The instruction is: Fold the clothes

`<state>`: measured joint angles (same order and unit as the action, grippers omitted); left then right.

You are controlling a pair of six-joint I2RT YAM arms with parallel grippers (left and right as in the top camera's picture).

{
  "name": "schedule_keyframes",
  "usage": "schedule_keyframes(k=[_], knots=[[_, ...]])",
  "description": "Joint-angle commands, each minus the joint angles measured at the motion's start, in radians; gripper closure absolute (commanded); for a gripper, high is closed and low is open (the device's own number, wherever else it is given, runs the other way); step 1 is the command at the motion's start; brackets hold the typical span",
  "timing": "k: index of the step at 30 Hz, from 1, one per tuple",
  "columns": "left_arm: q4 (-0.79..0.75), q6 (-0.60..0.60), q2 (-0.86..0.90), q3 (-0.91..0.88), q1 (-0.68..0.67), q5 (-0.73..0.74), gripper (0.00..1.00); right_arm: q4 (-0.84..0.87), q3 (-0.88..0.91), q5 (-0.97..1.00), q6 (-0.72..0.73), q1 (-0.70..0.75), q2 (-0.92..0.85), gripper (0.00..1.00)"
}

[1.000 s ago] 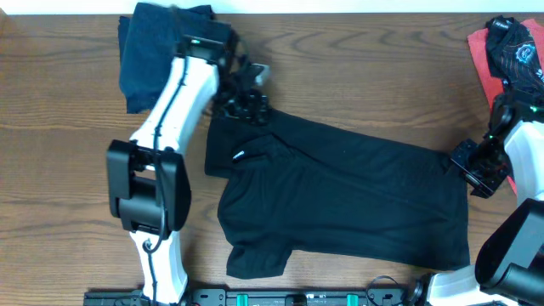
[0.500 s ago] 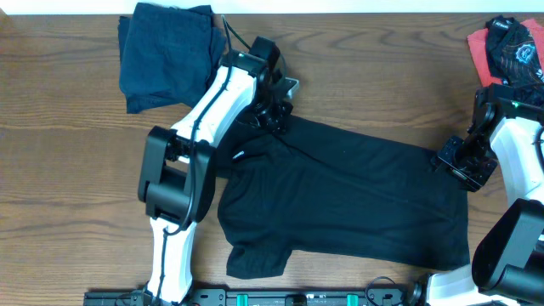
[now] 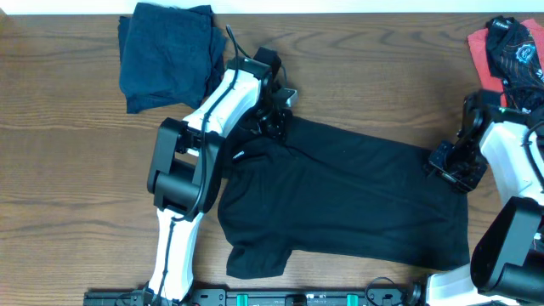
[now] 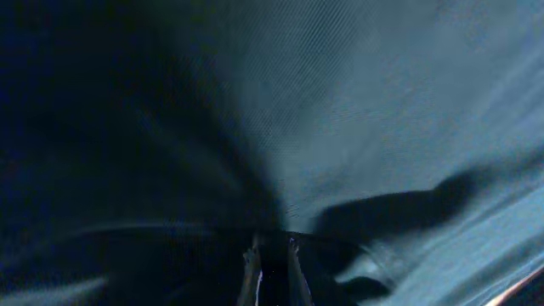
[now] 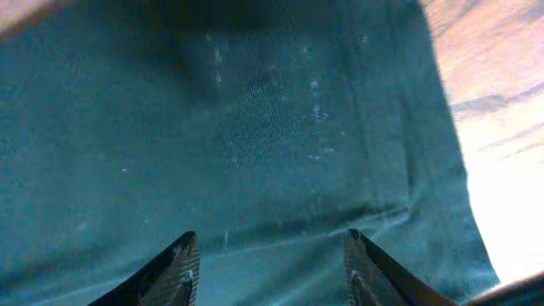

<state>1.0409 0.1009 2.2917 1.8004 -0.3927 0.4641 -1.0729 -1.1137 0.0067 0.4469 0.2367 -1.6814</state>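
A black T-shirt [image 3: 357, 195] lies spread flat across the middle of the table. My left gripper [image 3: 276, 121] sits at its upper left corner near the collar, shut on a pinch of the dark cloth; in the left wrist view the two fingertips [image 4: 272, 255] stand close together with fabric [image 4: 340, 102] bunched up ahead of them. My right gripper [image 3: 444, 166] hovers above the shirt's right edge. The right wrist view has it open [image 5: 269, 246], its fingers wide apart and held above the cloth beside the hem [image 5: 374, 212].
A folded navy garment [image 3: 161, 51] lies at the back left. A coral-red and black garment [image 3: 510, 51] sits at the back right corner. Bare wooden table [image 3: 68, 170] surrounds the shirt.
The left arm moved down and slightly right at the black shirt's upper left corner and its jaws closed on the cloth. The right gripper moved left above the shirt's edge, its jaws narrowing.
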Motion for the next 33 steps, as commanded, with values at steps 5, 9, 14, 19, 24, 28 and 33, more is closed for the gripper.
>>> schedule_keyframes(k=[5, 9, 14, 19, 24, 28, 33], knots=[[0.151, -0.047, 0.031, -0.011, 0.009, -0.155, 0.90, 0.097, 0.129, -0.015, 0.012, -0.015, 0.004, 0.47], [0.273, -0.071, 0.031, -0.011, 0.021, -0.270, 0.94, 0.150, 0.165, -0.019, 0.013, -0.015, 0.004, 0.47], [0.379, -0.103, 0.031, -0.011, 0.047, -0.305, 0.94, 0.181, 0.175, -0.019, 0.027, -0.015, 0.004, 0.47], [0.432, -0.120, 0.029, -0.011, 0.058, -0.373, 0.94, 0.199, 0.175, -0.019, 0.032, -0.014, 0.004, 0.46], [0.435, -0.190, 0.007, -0.010, 0.058, -0.484, 0.94, 0.199, 0.174, -0.019, 0.031, -0.013, 0.004, 0.46], [0.378, -0.189, -0.071, -0.009, 0.058, -0.484, 0.94, 0.204, 0.169, -0.018, 0.030, -0.013, 0.004, 0.49], [0.250, -0.179, -0.240, -0.009, 0.044, -0.483, 0.94, 0.211, 0.163, -0.019, 0.031, -0.013, 0.004, 0.48]])
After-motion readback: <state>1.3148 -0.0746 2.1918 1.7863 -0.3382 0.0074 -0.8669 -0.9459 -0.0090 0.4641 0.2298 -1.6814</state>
